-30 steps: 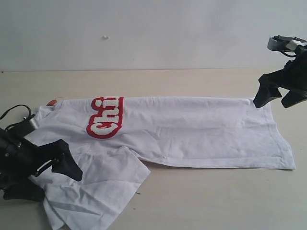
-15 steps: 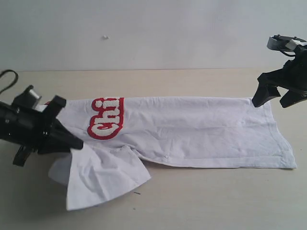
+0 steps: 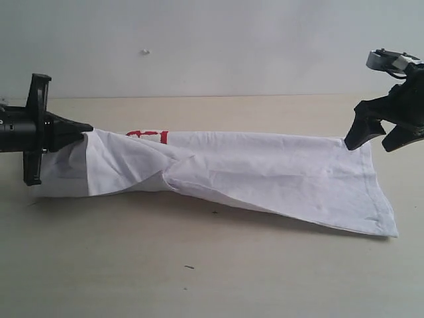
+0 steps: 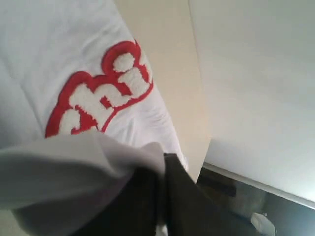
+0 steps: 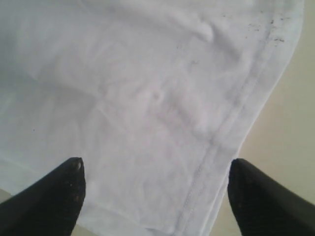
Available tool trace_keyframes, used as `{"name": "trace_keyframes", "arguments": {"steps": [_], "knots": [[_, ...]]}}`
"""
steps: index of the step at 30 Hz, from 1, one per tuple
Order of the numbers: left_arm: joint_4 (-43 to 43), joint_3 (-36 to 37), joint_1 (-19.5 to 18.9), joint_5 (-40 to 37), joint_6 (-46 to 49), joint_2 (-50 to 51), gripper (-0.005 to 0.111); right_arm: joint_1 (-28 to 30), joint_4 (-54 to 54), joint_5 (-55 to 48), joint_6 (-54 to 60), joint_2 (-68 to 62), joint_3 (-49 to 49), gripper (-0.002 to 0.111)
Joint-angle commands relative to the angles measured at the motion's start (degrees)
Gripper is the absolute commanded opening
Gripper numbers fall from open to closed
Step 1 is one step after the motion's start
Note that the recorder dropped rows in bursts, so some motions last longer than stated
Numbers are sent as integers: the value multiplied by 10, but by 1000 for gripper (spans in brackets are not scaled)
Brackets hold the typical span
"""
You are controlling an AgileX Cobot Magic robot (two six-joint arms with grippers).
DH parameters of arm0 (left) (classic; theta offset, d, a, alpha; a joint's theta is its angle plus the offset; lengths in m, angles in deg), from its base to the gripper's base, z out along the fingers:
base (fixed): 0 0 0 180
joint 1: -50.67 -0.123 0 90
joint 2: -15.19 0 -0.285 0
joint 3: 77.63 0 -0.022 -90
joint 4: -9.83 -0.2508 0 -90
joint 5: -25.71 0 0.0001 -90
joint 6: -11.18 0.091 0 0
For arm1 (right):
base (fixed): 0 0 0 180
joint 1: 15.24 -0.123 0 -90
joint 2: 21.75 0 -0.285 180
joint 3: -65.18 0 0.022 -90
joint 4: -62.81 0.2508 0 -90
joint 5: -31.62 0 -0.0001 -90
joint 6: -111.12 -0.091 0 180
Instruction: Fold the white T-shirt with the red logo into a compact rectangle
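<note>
The left fingers (image 3: 81, 128) clamp a raised fold of the white T-shirt (image 3: 265, 169), the red logo (image 3: 147, 134) just beyond them, while the right fingers (image 3: 361, 129) spread open above its hem.

red logo (image 3: 147, 135) mostly hidden under white T-shirt (image 3: 265, 165) fold, right hand (image 3: 370, 146) cut by edge

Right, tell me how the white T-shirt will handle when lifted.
Probably floppy: the white T-shirt sags in creases from the left gripper, jaws shut. Likely light: one pinch holds that end up. May drag: its hem lies on the table.
</note>
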Motion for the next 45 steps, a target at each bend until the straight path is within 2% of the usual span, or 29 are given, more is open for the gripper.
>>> {"name": "trace_keyframes", "arguments": {"steps": [1, 5, 7, 8, 9, 10, 11, 14, 16, 20, 21, 25, 28, 30, 32, 36, 39, 41, 45], "knots": [[18, -9, -1, -31, 32, 22, 0, 1, 7, -9, 26, 6, -2, 75], [-19, -10, -2, -110, 53, 20, 0, 1, 41, -29, 93, 6, -2, 75], [-83, -10, -2, -163, 58, 10, 0, -4, 60, -35, 114, 0, -2, 75], [-145, -10, -2, -180, 55, 1, 0, -17, 44, -41, 112, -11, -2, 75], [-174, -10, -2, -184, 49, -3, 0, -23, 37, -41, 112, -16, -2, 75], [-257, -10, -2, -184, 23, -12, 0, -35, 26, -42, 112, -30, -2, 74], [-287, -10, -2, -180, 12, -17, 0, -39, 23, -42, 112, -35, -2, 71], [-378, -10, -2, -150, -19, -35, 0, -48, 20, -40, 111, -40, -2, 50], [-433, -10, -2, -129, -46, -54, 0, -48, 17, -40, 110, -40, -2, 22], [-453, -10, -2, -133, -47, -54, 0, -51, 17, -40, 110, -41, -2, 0], [-453, -10, -2, -133, -47, -54, 0, -51, 21, -40, 110, -41, -2, 0], [-462, -10, -2, -146, -45, -55, 25, -51, 26, -40, 111, -41, -2, 0], [-466, -10, -2, -157, -50, -55, 60, -51, 27, -40, 111, -41, -2, 0], [-468, -10, -2, -165, -64, -55, 74, -51, 28, -40, 111, -41, -2, 0], [-477, -10, -2, -183, -66, -55, 73, -51, 29, -40, 111, -41, -2, 0], [-507, -8, -2, -190, -76, -55, 56, -51, 32, -39, 111, -41, -2, 0], [-514, 0, -2, -190, -76, -55, 50, -51, 32, -39, 111, -41, -2, 0], [-532, 2, -2, -188, -76, -55, 54, -51, 34, -39, 111, -41, -2, 0], [-553, 3, -2, -184, -104, -55, 77, -51, 43, -39, 111, -41, -2, 0]]}}
